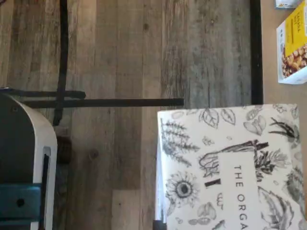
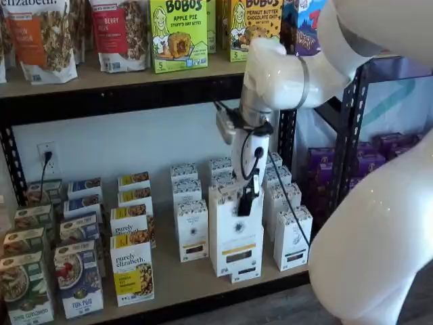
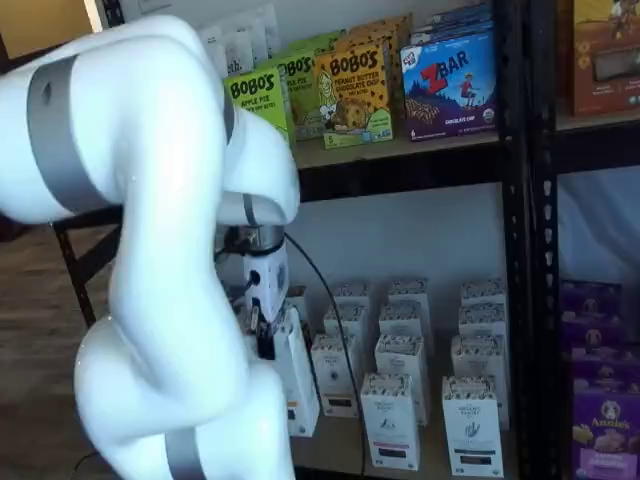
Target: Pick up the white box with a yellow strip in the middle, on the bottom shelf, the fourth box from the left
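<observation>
Shelf view: we see the gripper (image 2: 247,200) closed on the top of the white box (image 2: 236,245), held forward of its row above the bottom shelf (image 2: 177,283). We judge the carton light, stiff and smooth-faced, best pinched across its narrow top. The fingers lie against the box, only partly visible; in the wrist view the box runs off-frame.
</observation>
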